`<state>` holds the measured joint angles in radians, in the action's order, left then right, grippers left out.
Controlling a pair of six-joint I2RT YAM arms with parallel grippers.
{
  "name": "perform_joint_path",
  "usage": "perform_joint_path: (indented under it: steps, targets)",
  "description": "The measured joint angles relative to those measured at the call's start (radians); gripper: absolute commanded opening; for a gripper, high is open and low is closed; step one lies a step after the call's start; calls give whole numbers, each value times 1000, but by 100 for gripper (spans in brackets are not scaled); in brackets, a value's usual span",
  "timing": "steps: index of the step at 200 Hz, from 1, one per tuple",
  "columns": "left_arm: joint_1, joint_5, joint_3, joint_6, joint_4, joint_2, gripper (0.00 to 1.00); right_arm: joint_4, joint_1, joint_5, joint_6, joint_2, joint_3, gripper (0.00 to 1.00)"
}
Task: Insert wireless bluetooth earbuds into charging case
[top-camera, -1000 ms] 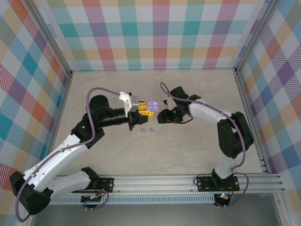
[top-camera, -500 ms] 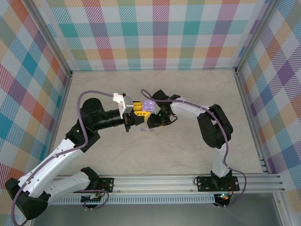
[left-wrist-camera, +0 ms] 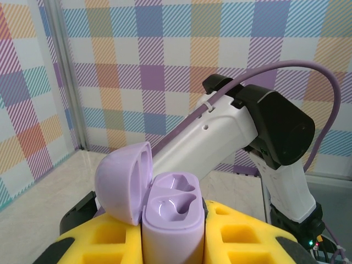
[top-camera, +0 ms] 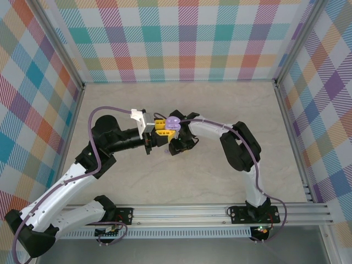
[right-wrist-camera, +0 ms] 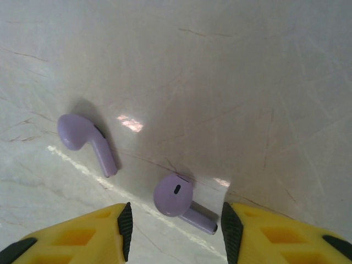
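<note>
Right wrist view, bottom edge: the right gripper point(right-wrist-camera: 175, 231) has dropped to the table point(right-wrist-camera: 247, 82) and narrowed. Its yellow jaws stand apart, straddling the near earbud point(right-wrist-camera: 175, 199) without gripping it. The second earbud point(right-wrist-camera: 85, 137) lies left of centre. Beyond, the left gripper point(left-wrist-camera: 171, 245) clamps the charging case point(left-wrist-camera: 170, 212), lid open, sockets empty. A pickup looks imminent.

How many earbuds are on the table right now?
2. One earbud lies on the table just outside the right gripper; the other earbud sits between its open jaws. The charging case looks empty.
</note>
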<state>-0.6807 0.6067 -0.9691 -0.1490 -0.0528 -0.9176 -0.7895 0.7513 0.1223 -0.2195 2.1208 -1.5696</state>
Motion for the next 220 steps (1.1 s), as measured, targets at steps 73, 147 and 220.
perform_joint_path:
  steps: [73,147,220]
  targets:
    - [0,-6,10,0,1,0,10,-34,3,-137,-37,26,-43,37]
    - [0,-7,10,0,1,3,10,-51,-31,-199,-91,23,-40,35]
    - [0,-6,10,0,1,3,10,-75,-35,-197,-107,12,-27,41]
